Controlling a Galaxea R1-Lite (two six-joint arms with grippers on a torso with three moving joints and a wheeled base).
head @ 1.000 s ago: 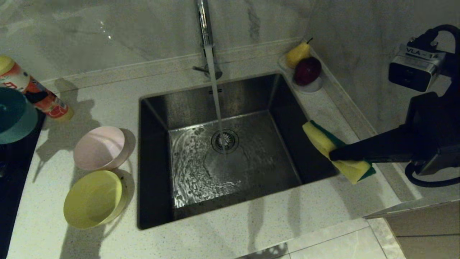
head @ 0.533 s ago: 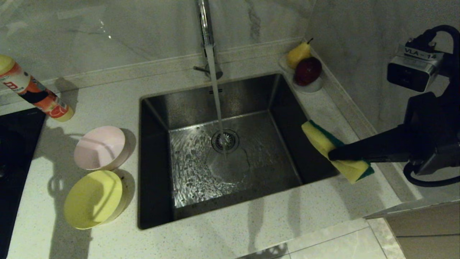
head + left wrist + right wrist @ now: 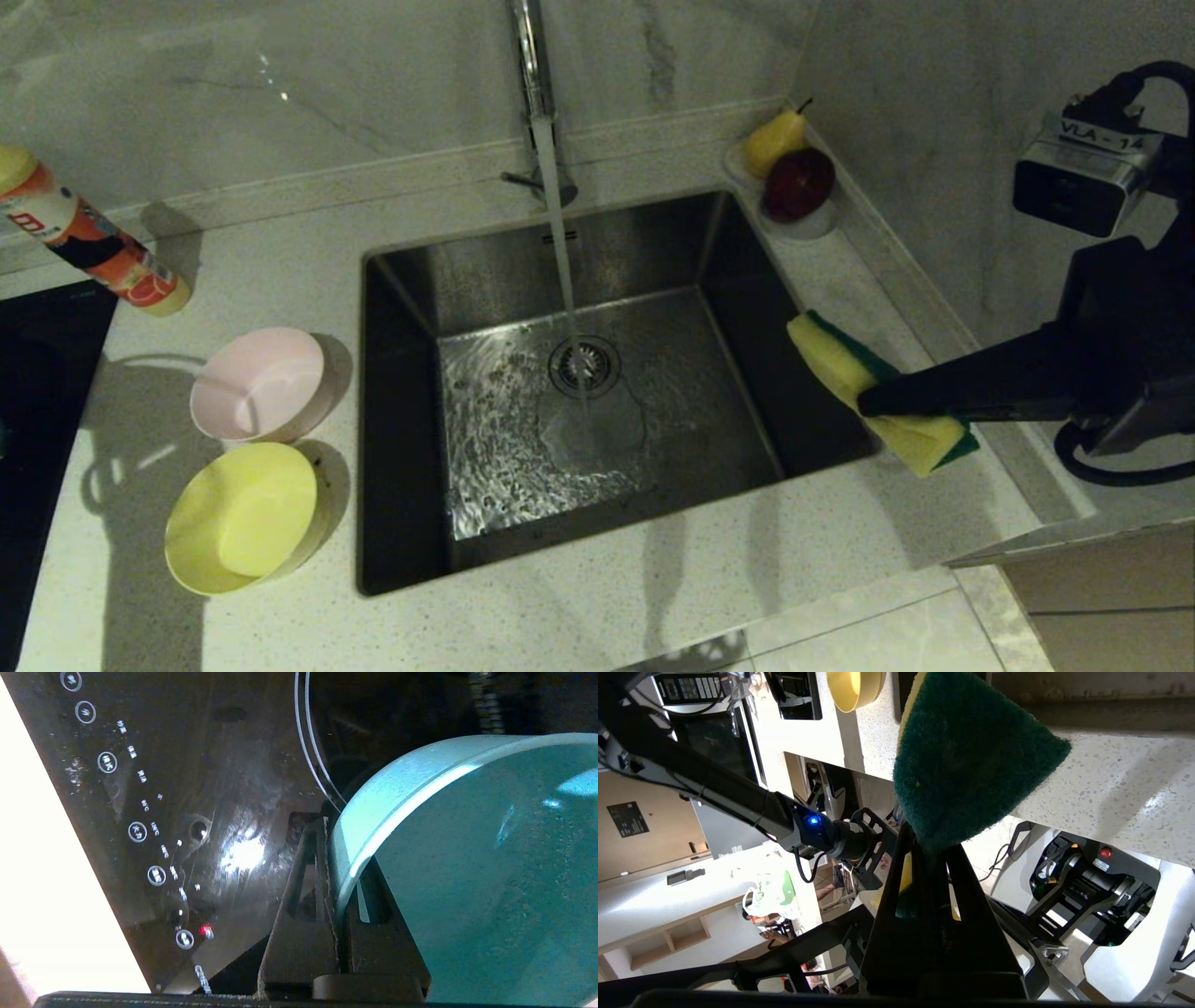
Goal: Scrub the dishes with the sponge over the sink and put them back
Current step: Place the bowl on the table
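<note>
Stainless steel forms the deep square sink (image 3: 709,308), into which water is poured from the chrome faucet (image 3: 530,65) onto the round drain strainer (image 3: 584,365). At the sink's right edge the sponge (image 3: 845,369) is held above the rim by the right gripper (image 3: 873,401), whose fingers (image 3: 971,383) are closed on it; its long axis is set on a slant, one end raised toward the back wall and the sink, the other lowered toward the front edge of the surface (image 3: 597,597), with the yellow foam turned toward the basin and the dark green layer turned away to the right. In the right wrist view the green face (image 3: 966,756) is seen spreading out beyond the closed fingers (image 3: 924,896). On the surface left of the sink the pale pink bowl (image 3: 259,384) and the yellow bowl (image 3: 241,517) are set upright, the pink one nearer the wall, the two just beside each other. The light blue bowl (image 3: 467,877) is shown only in the left wrist view, gripped by its rim between the closed fingers (image 3: 303,914) of the left gripper (image 3: 334,896) and held tilted on edge over a black glass cooktop (image 3: 187,788). A small white dish (image 3: 808,224) with a pear (image 3: 773,140) and a dark red apple (image 3: 799,183) is placed at the sink's far right corner, and a bottle (image 3: 89,245) stands upright at the far left.
</note>
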